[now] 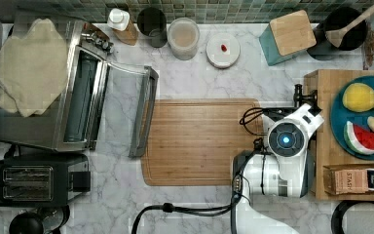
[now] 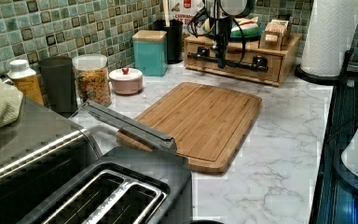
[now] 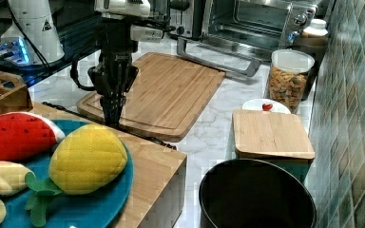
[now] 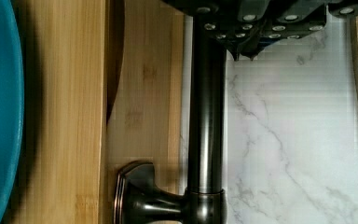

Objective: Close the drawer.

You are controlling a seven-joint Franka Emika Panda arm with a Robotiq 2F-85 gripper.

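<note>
We see the gripper (image 2: 222,59) hanging down at the front of the light wooden cabinet (image 2: 284,58), which stands at the far end of the marble counter (image 2: 279,140) in the left view, against the tiled wall; its fingers (image 3: 111,111) reach down in front of the cabinet's front edge in the right view; they sit close together at the dark bar handle (image 4: 206,116), though we cannot tell whether they clamp it or merely touch it.

The drawer (image 2: 235,59) fills the front face of the cabinet below the top board; in the left view its front looks nearly flush with the cabinet body; in the wrist view a narrow dark gap (image 4: 114,60) shows between the top board and the drawer's front panel (image 4: 144,93), so we judge it almost in, perhaps not fully; the handle's mounting post (image 4: 144,198) is fixed to that panel.

On the cabinet's top lies a blue plate (image 1: 341,114) with toy fruit: a yellow pineapple (image 1: 359,96) and a watermelon slice (image 1: 366,138); a small box (image 1: 358,179) stands at the top's corner nearest the arm's base.

The cutting board (image 1: 199,141) lies in the middle of the counter, just beside the cabinet; a toaster oven (image 1: 78,92) with its door down stands beyond the board's far edge.
</note>
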